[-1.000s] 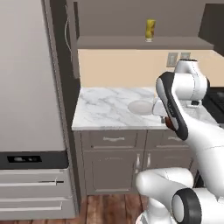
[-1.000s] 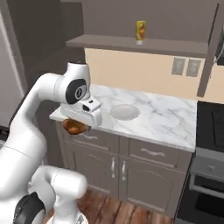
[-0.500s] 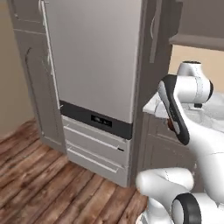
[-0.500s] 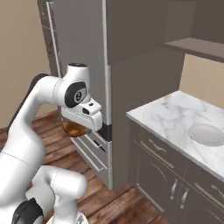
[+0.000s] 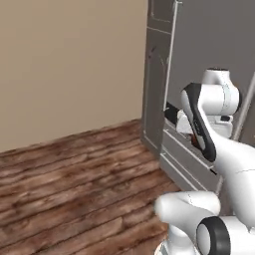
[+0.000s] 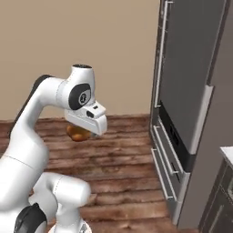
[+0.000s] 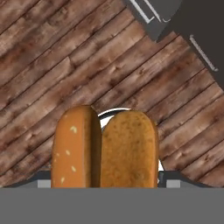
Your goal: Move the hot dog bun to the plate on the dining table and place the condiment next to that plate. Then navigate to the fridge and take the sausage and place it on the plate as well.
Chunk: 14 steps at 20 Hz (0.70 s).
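Fingers of the white arm's gripper (image 7: 105, 186) stand wide, clamped around the golden-brown split hot dog bun (image 7: 105, 146), above wooden floor beside the grey fridge (image 6: 191, 91); base motion could jolt it loose.

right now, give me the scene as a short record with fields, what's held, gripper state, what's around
held item: hot dog bun, split in two halves side by side, seen in the hand view
gripper: gripper closed on the bun, carried above the floor
floor: wooden plank floor under the bun
nearby appliance: grey fridge, doors shut, with drawers below
backdrop: plain beige wall
plate, dining table, condiment, sausage: not seen
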Available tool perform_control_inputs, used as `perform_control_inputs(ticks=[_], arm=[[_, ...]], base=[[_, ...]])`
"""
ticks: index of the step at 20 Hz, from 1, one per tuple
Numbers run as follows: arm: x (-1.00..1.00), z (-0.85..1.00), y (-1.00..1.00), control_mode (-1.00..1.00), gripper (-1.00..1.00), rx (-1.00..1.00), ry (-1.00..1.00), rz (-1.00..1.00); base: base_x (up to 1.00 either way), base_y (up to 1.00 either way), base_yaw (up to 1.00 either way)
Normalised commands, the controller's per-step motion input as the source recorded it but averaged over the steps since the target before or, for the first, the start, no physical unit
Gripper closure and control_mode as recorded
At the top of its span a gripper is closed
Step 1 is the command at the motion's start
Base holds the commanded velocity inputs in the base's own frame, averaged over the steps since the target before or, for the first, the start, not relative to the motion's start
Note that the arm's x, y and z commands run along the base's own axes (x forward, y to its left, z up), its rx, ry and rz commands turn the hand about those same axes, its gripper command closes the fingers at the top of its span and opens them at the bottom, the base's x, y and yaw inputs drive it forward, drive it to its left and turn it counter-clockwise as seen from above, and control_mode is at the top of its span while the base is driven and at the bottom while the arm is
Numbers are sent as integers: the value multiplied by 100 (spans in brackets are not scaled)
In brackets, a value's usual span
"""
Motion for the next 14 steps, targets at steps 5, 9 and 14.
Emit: perform_control_inputs(ticks=[5,9,14], arm=[[0,0,0,100,100,0,0,0],[0,0,0,100,100,0,0,0],[0,0,0,100,100,0,0,0]], base=[[-29,42,85],[-30,45,83],[-27,41,81]])
